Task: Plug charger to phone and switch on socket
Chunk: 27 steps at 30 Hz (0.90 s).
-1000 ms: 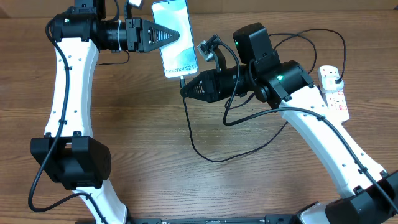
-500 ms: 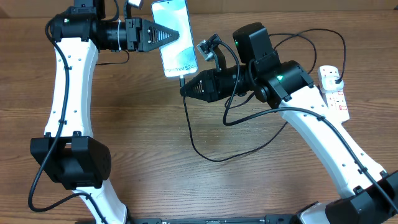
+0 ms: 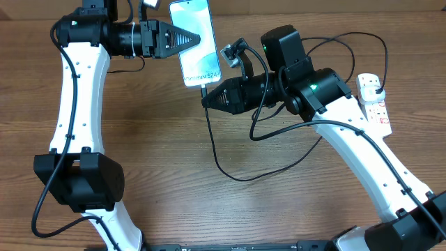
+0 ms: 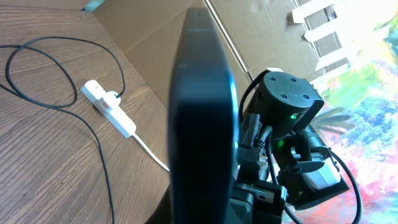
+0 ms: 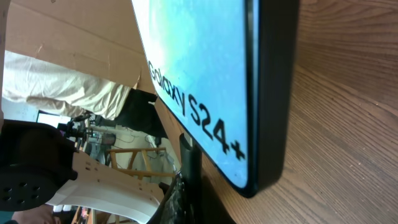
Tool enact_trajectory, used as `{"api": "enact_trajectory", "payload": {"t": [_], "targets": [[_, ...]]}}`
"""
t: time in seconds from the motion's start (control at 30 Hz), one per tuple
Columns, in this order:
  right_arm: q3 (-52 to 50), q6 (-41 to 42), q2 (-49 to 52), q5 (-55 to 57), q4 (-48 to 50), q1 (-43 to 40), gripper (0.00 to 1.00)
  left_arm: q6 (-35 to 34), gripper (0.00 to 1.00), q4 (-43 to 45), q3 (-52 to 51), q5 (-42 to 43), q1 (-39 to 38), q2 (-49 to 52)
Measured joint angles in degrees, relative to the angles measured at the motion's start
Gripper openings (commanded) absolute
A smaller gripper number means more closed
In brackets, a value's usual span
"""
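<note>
Phone (image 3: 202, 63) fast in left gripper (image 3: 196, 39) above wooden table (image 3: 160, 146); right gripper (image 3: 207, 101) state unclear.

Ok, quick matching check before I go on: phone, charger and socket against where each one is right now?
Things:
1. phone
2. charger
3. socket

Places:
A. lying at the right edge of the table, with a white plug in it
B. running from the phone's bottom edge, past the tip of the right gripper, in a loop over the table
C. held by the left gripper, screen facing up

Pairs: 1-C, 2-B, 3-A
</note>
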Motion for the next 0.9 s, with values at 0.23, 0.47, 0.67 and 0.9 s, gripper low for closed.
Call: {"api": "enact_trajectory", "payload": {"t": [0.23,0.47,0.67,0.9], "targets": [[0.0,0.0,0.0,0.0,0.0,0.0,0.04,0.0,0.04,0.0,0.0,0.0,0.0,0.0],[0.0,0.0,0.0,0.0,0.1,-0.1,0.04,0.0,0.04,0.0,0.0,0.0,0.0,0.0],[-0.1,0.2,0.0,0.0,0.4,-0.2,0.04,0.0,0.04,0.0,0.0,0.0,0.0,0.0],[-0.5,3.7,0.0,-0.5,2.9,-0.3,0.04,0.0,0.04,0.3,0.0,0.1,0.5,0.0]]}}
